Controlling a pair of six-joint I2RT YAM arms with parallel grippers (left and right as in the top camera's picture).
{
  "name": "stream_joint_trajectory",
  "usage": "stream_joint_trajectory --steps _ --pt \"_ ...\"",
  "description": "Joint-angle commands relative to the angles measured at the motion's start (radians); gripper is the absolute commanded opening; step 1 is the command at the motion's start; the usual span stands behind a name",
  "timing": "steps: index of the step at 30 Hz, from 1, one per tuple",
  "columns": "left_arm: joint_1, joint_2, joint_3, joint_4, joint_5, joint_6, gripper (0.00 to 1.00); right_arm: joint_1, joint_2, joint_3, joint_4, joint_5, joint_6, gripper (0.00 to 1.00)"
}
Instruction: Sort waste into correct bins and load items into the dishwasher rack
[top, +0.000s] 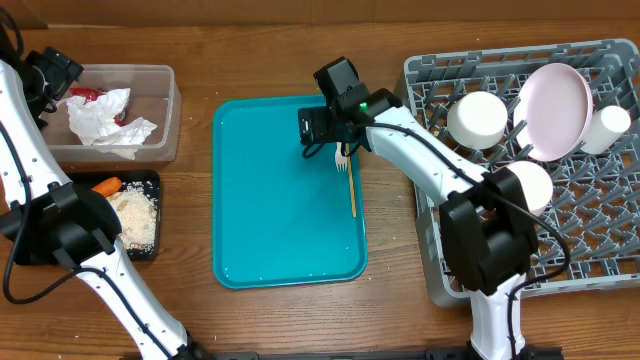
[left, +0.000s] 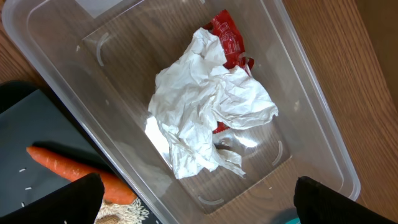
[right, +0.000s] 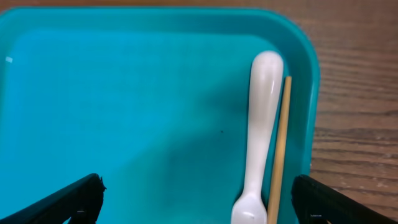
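The clear tub (top: 168, 110) at the back left holds crumpled white napkins (left: 205, 106) and a red wrapper (left: 227, 34). My left gripper (left: 198, 190) hovers open above the tub's near end with nothing between its fingers. Beside it the black tray (top: 152, 180) holds a carrot (left: 74, 168) and pale crumbs (top: 135, 215). A white fork (right: 261, 124) and a thin stick (right: 280, 149) lie at the teal tray's right edge. My right gripper (right: 196, 190) hangs open over them, empty. The grey rack (top: 600, 250) carries a plate (top: 555, 108), two bowls (top: 478, 118) and a cup (top: 608, 128).
The teal tray (top: 280, 200) lies in the middle of the wooden table, between the bins and the rack. Only the fork and stick lie on it. The right arm reaches from the front across the rack's left edge.
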Motion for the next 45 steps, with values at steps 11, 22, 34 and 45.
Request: stream_joint_trajectory --steps 11,22,34,45 --pt "-0.003 -0.005 -0.005 0.001 -0.007 0.005 1.00 0.000 0.105 -0.003 0.030 -0.044 0.006 1.00" --pt "-0.003 -0.005 -0.005 0.001 -0.007 0.005 1.00 0.001 0.127 -0.003 0.030 -0.072 0.014 0.99" --pt "-0.003 -0.005 -0.005 0.001 -0.007 0.005 1.00 0.006 0.158 -0.003 -0.016 -0.033 0.096 0.52" --pt "-0.003 -0.005 -0.005 0.001 -0.007 0.005 1.00 0.006 0.158 -0.002 -0.042 -0.011 0.137 0.24"
